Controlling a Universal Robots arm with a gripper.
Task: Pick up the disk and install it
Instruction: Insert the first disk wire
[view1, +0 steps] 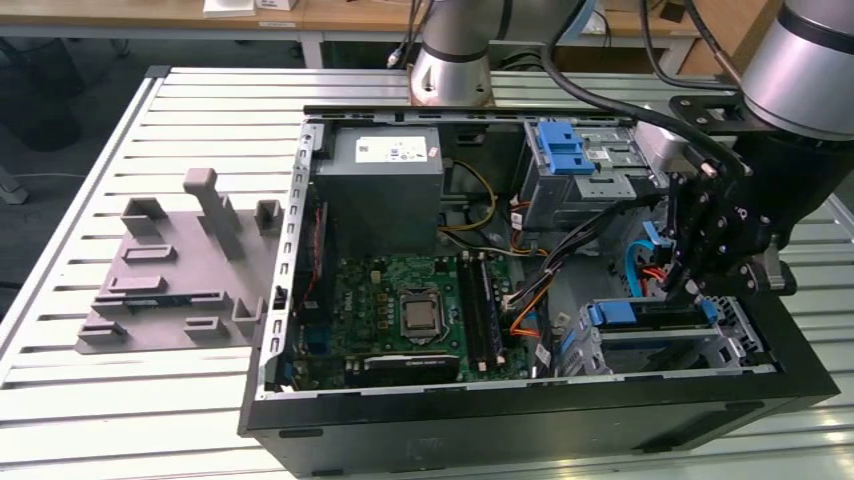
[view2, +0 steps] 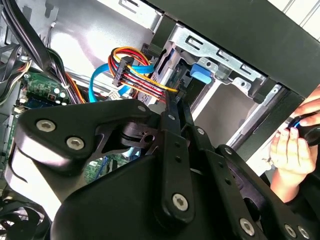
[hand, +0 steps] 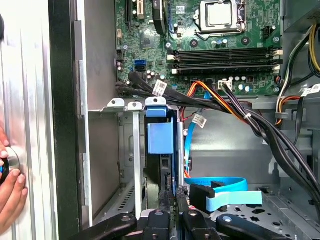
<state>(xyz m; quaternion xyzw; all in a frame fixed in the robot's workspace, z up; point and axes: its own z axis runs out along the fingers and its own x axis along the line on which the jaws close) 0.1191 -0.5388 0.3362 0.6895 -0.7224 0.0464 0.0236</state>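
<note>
The disk (view1: 650, 314) stands on edge in the metal drive cage (view1: 727, 345) at the front corner of the open computer case, on the exterior view's right. Its blue rail faces up in the exterior view. In both wrist views the blue rail (hand: 160, 136) and its tab (view2: 201, 71) sit between the cage's metal walls. My gripper (view1: 687, 288) hangs just above the cage. Its slim black fingers are drawn together, gripper (hand: 171, 194) at the disk's near end, with the gripper (view2: 175, 102) tips by the cage mouth. Whether they touch the disk is hidden.
A person's hands hold a black object out beyond the case's outer wall, hand (view2: 292, 150). Bundled cables (hand: 235, 112) and a blue flat cable (hand: 225, 192) cross beside the cage. Inside the case are the motherboard (view1: 407, 310), grey power supply (view1: 387, 185) and upper cage with blue latch (view1: 567, 150). A grey fixture (view1: 180, 265) lies on the table.
</note>
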